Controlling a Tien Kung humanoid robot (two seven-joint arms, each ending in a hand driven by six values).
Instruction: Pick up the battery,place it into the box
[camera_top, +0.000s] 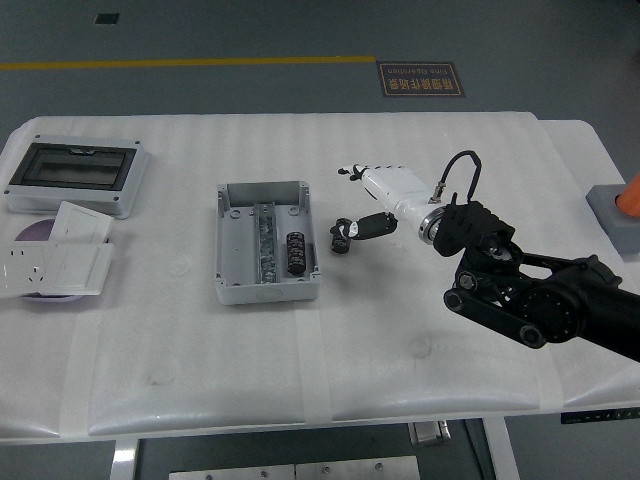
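An open grey box (266, 243) sits in the middle of the white table. The black ribbed battery (296, 252) lies inside it, in the right half, next to a metal rail. My right hand (362, 204), white with black fingertips, hovers to the right of the box, clear of its wall. Its fingers are spread and hold nothing. The black right arm (540, 295) comes in from the lower right. My left arm is out of view.
A grey enclosure with a dark window lid (75, 175) stands at the far left. In front of it lie white socket plates (55, 262) over a purple disc. A grey block (612, 215) sits at the right edge.
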